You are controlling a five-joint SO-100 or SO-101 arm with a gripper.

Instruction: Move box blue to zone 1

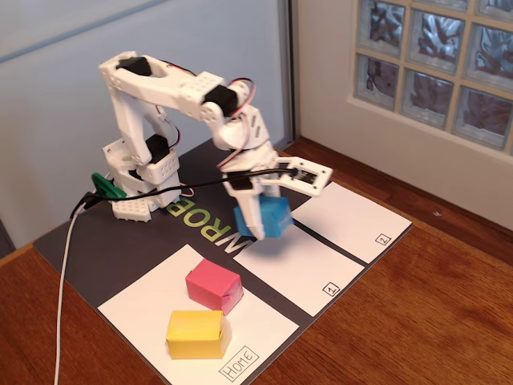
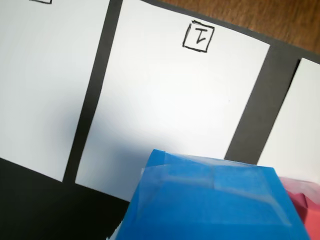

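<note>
The blue box (image 1: pixel 272 216) hangs in my gripper (image 1: pixel 258 215), lifted above the near end of zone 1 (image 1: pixel 300 269), the white rectangle with a boxed "1" at its corner. The white jaws are shut on the box's sides. In the wrist view the blue box (image 2: pixel 215 202) fills the bottom, with zone 1 (image 2: pixel 170 100) and its "1" mark straight ahead below it. My fingers are hidden behind the box in that view.
The pink block (image 1: pixel 213 286) and yellow block (image 1: pixel 195 334) sit on the "Home" sheet (image 1: pixel 152 301). Zone 2 (image 1: pixel 349 212) lies right of zone 1. The black mat (image 1: pixel 104 249) lies on a wooden table; a white cable (image 1: pixel 64 273) runs at left.
</note>
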